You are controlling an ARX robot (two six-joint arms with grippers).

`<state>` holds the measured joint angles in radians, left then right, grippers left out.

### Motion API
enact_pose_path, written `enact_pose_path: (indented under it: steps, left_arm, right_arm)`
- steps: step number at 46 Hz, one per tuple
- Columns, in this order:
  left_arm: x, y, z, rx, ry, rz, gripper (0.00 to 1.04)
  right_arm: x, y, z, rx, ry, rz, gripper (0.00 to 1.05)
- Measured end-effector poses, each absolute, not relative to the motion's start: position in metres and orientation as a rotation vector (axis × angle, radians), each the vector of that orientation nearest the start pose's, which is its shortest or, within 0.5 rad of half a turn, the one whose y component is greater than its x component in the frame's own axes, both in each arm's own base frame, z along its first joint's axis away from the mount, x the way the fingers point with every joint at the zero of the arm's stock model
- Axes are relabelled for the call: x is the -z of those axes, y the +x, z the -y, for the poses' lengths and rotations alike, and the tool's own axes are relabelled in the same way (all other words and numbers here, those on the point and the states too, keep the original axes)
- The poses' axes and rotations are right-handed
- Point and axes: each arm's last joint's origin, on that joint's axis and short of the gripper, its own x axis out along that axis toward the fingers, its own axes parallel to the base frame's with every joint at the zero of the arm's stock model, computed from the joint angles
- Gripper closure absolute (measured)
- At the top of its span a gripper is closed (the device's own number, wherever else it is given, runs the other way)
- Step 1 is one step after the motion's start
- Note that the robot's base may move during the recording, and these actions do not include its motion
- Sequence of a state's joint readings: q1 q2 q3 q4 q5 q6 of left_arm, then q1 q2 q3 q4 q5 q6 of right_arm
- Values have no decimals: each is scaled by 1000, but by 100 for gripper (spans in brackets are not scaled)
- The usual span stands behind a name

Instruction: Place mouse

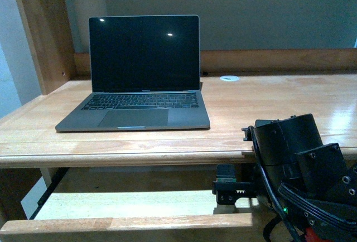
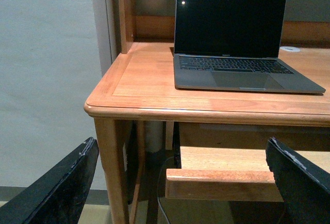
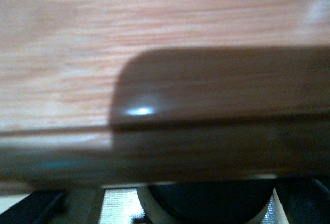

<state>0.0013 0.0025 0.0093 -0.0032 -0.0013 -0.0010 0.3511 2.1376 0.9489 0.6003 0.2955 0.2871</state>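
Wood-grain desk (image 1: 268,108), glossy orange-brown, carries a grey metal laptop (image 1: 139,86); screen black, lettering under it too small to read. White round disc (image 1: 228,78) sits behind. Left jaws scuffed black, spread wide, nothing between. Right jaws low by the desk edge; blurred dark rounded shape, seemingly the mouse (image 3: 206,206), sits between them, can't tell if pinched

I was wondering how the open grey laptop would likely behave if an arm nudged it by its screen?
The laptop would probably hinge back or tip rather than slide, since its screen stands upright and tall. Pushed low down, it likely slides on the glossy wooden desk. It looks rigid, not floppy.
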Motion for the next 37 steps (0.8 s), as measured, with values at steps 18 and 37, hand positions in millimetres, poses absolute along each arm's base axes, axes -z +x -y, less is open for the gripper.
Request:
enact_pose_path:
  steps: [18, 37]
  left_arm:
    - [-166, 97, 0, -3, -1, 4, 7]
    - [-166, 97, 0, -3, -1, 4, 7]
  right_arm:
    - [-71, 349, -120, 7, 62, -561, 41]
    - [-117, 285, -105, -97, 65, -493, 42]
